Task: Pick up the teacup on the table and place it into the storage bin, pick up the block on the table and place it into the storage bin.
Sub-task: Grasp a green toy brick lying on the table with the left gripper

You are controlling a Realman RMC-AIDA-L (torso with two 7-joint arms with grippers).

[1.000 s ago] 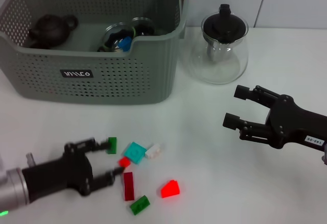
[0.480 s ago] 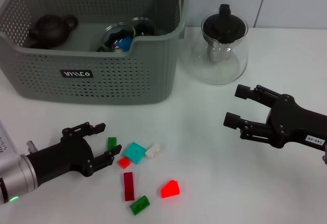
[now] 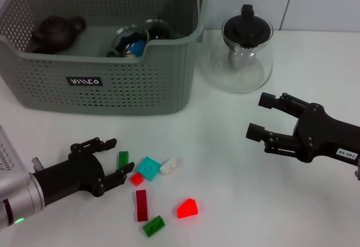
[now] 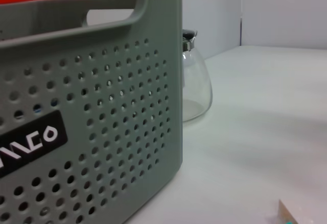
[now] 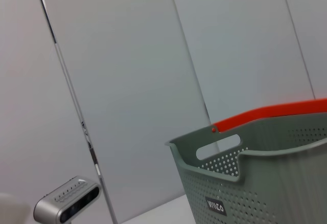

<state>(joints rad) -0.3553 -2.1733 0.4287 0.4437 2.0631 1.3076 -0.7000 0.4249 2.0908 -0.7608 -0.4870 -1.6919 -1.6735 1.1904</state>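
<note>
Nearest us, the left gripper [image 3: 112, 160] sits low over the table [image 3: 236, 202], jaws apart and holding nothing, a small dark green block [image 3: 123, 158] just off its fingertips. Beside that lie a small red block [image 3: 136, 179], a teal block [image 3: 149, 168] and a white block [image 3: 169, 166]; closer in we note a dark red bar [image 3: 141, 205], a green brick [image 3: 153, 225] and a bright red block [image 3: 187, 208]. The right gripper [image 3: 259, 117] hangs over bare table to the right, jaws apart and empty, with a small white tag on its body that we cannot read with confidence. Farther back stands the storage bin [image 3: 112, 84], its black label reading roughly "VINCO" in the right wrist view [image 5: 215, 205]. Inside we see a dark teapot [image 3: 53, 31] and glassware [image 3: 132, 40] with something blue in it. A glass teapot [image 3: 243, 53] with a black lid stands right of the bin.
</note>
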